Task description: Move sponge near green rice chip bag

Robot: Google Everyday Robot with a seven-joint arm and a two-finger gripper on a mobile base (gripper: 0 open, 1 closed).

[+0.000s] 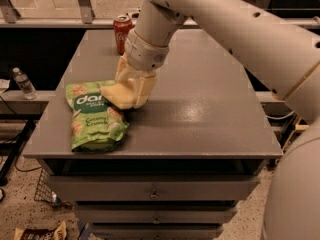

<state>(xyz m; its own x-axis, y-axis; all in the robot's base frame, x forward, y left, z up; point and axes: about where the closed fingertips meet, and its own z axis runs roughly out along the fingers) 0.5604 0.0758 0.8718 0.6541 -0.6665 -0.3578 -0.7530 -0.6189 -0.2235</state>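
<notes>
- The gripper [132, 91] hangs low over the left half of a grey table [210, 119], its fingers releasing the sponge [112, 94].
- The pale yellow sponge sticks out to the left of the gripper, and its tip overlaps the upper right edge of the green rice chip bag [94, 125].
- The bag lies flat near the table's front left corner.
- A red soda can [121, 33] stands upright at the far edge, well apart from the bag.

Pale yellow sponge [114, 95] being released by claw [132, 100], at top-right edge of flat green rice chip bag [92, 123]
</notes>
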